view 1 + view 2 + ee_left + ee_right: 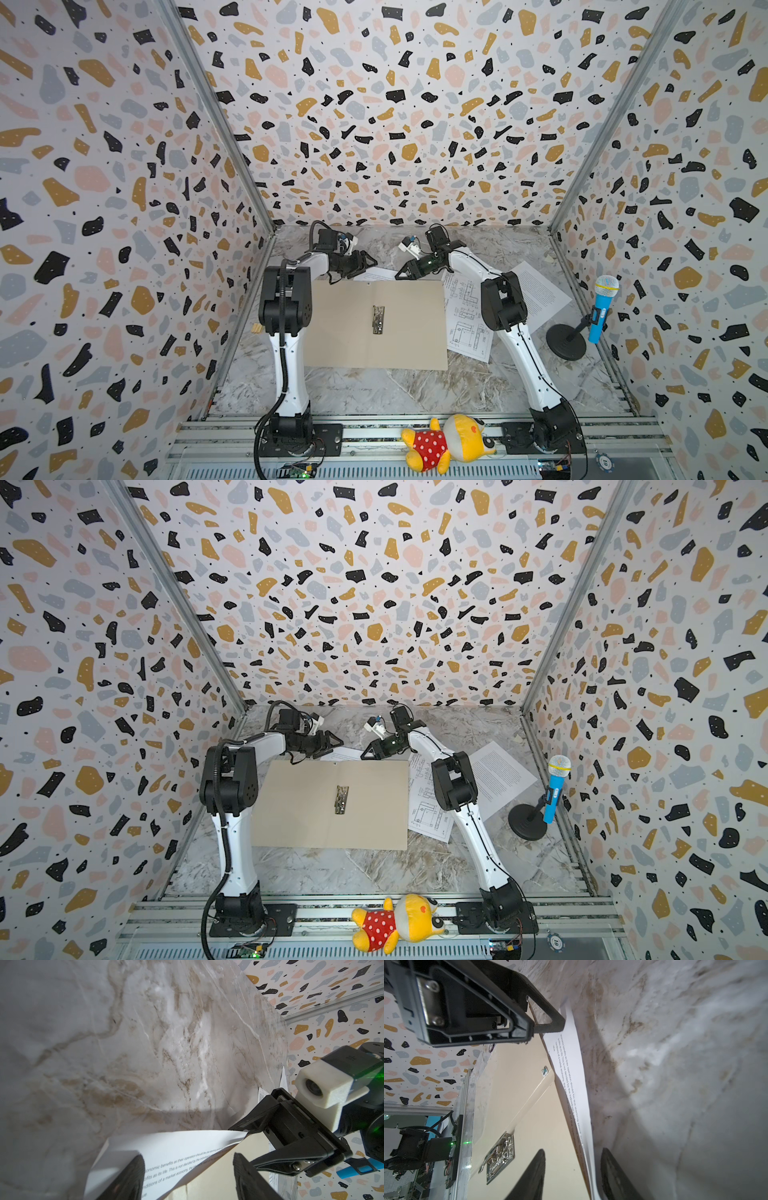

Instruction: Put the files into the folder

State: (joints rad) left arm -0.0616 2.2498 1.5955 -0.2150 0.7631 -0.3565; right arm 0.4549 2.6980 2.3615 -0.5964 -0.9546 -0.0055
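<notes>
The tan folder [340, 328] [291, 808] lies open flat on the table, its silver clip [378, 319] [500, 1157] at the spine. One text file [380, 274] [176, 1147] [571, 1064] pokes out past the folder's far edge. My left gripper [361, 266] [187, 1178] hangs open over that sheet and the folder edge. My right gripper [402, 273] [573, 1178] is open too, jaws astride the sheet's edge, which runs close to one finger [616, 1176]. A drawing file [465, 332] lies right of the folder, partly under the right arm. Another text file [544, 291] lies further right.
A blue toy microphone [602, 311] on a black round stand sits at the right wall. A yellow plush toy [449, 444] lies on the front rail between the arm bases. Patterned walls close in the back and both sides.
</notes>
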